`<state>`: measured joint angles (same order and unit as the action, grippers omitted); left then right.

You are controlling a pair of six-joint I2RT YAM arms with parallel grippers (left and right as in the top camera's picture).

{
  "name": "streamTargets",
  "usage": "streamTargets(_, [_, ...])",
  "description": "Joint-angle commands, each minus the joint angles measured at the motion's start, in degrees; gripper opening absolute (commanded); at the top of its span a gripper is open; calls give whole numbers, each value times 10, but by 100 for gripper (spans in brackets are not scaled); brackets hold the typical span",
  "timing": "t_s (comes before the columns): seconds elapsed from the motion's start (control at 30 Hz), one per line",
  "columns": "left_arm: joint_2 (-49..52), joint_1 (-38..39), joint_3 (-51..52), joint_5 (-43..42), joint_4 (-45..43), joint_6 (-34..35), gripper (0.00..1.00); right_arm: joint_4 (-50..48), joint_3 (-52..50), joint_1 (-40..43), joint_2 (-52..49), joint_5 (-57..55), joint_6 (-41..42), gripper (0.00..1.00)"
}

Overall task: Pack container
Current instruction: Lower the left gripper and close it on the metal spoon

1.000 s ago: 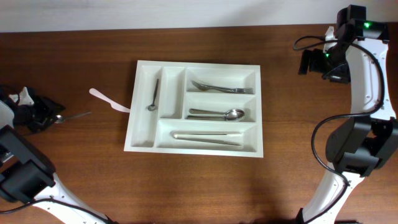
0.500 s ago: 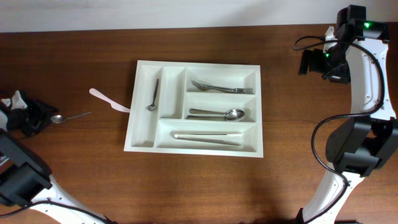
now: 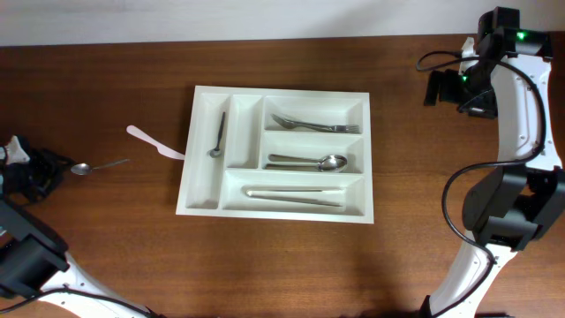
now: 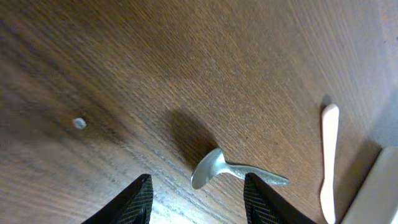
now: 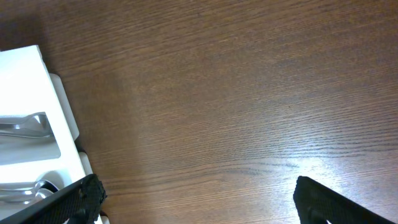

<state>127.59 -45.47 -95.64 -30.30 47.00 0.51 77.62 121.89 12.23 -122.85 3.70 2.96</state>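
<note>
The white container (image 3: 202, 191) sits mid-table with five compartments. It holds a small dark spoon (image 3: 218, 134), a fork (image 3: 309, 123), a large spoon (image 3: 309, 162) and a knife (image 3: 294, 193). A small metal spoon (image 3: 97, 166) lies on the table left of it, also seen in the left wrist view (image 4: 231, 170). A white plastic utensil (image 3: 154, 144) lies by the container's left wall, also in the left wrist view (image 4: 329, 155). My left gripper (image 3: 35, 172) is open and empty, just left of the small spoon. My right gripper (image 3: 446, 88) is open and empty at the far right.
The container's right end (image 5: 28, 106) shows at the left of the right wrist view. A small pale speck (image 4: 79, 123) lies on the wood near the left gripper.
My left gripper has drawn back to the left. The small spoon still lies on the table. The right arm has not moved.
</note>
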Motion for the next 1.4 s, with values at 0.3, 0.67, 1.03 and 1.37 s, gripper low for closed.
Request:
streamTargets(0.3, [-19, 5, 46, -57, -61, -14, 49, 0, 6, -2, 9, -1, 3, 99])
streamTargets(0.67, [-19, 24, 63, -70, -110, -14, 49, 0, 6, -2, 9, -1, 3, 99])
streamTargets(1.03, [-19, 30, 86, -70, -134, -12, 22, 0, 6, -2, 9, -1, 3, 99])
streamTargets(1.37, [-19, 30, 86, -70, -134, -10, 12, 0, 6, -2, 9, -1, 3, 99])
